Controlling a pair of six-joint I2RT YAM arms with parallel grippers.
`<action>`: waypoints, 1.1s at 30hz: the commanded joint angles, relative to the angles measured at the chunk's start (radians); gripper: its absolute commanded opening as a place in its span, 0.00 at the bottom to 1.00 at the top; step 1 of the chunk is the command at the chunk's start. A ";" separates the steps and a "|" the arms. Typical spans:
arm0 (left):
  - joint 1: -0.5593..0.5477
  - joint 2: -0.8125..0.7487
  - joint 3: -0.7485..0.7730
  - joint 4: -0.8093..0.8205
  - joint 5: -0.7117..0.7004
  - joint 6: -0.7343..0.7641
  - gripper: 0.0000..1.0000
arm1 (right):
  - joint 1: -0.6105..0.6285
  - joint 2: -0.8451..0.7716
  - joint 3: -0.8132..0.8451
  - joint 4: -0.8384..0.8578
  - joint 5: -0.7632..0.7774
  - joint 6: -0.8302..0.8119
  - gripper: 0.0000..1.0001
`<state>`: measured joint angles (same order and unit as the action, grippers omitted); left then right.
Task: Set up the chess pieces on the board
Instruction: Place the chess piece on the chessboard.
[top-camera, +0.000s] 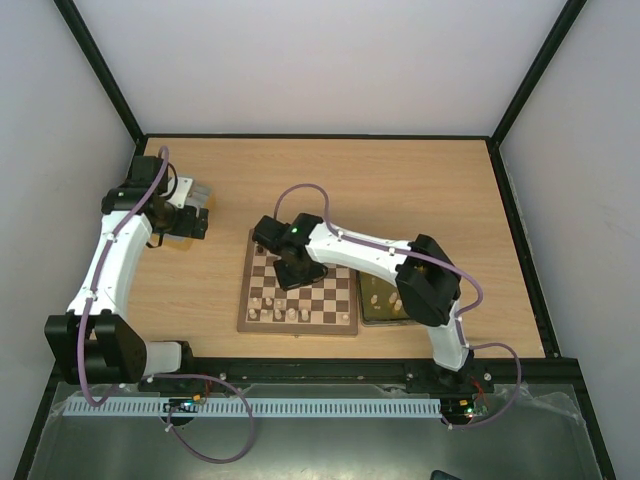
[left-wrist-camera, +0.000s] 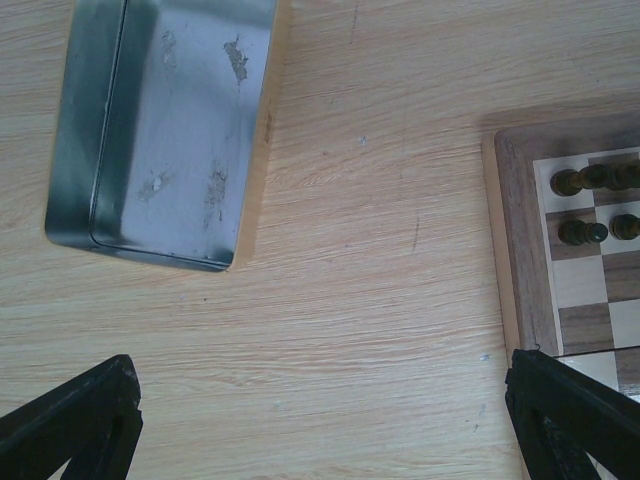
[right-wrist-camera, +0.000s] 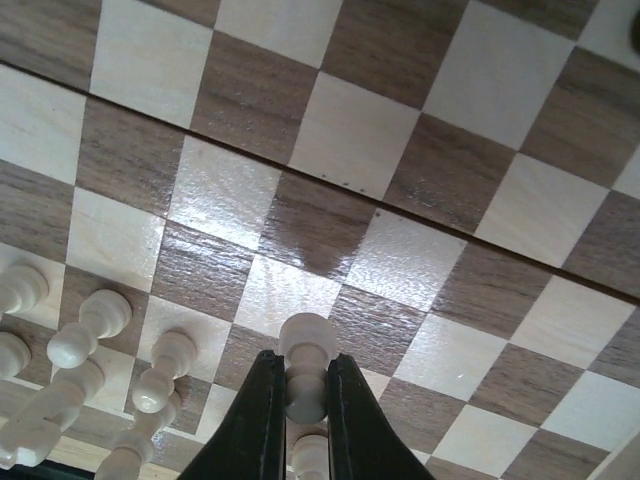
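Right gripper (right-wrist-camera: 304, 385) clenched on cream piece (right-wrist-camera: 306, 338) — just above board (right-wrist-camera: 400, 150), left gripper (left-wrist-camera: 318, 370) released

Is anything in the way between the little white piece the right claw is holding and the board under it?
Nothing visible is. The right gripper pinches the pale piece over bare squares of the board. Other pale pieces stand close by on one side, so a straight drop looks safest.

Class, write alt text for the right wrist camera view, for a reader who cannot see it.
The right gripper is shut on a cream chess piece, held over the chessboard. More cream pieces stand at the lower left of the view.
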<state>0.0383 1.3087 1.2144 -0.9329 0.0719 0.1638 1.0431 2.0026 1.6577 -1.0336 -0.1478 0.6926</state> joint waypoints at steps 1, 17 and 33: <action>-0.003 -0.025 -0.011 0.000 -0.001 -0.012 0.99 | 0.016 0.014 -0.011 0.014 -0.014 0.005 0.02; -0.003 -0.047 -0.028 0.000 -0.012 -0.014 0.99 | 0.061 -0.008 -0.105 0.070 -0.045 0.050 0.02; -0.003 -0.062 -0.030 -0.006 -0.014 -0.013 0.99 | 0.074 -0.006 -0.109 0.078 -0.059 0.055 0.02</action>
<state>0.0376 1.2724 1.1954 -0.9295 0.0666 0.1562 1.1061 2.0041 1.5562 -0.9562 -0.2073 0.7383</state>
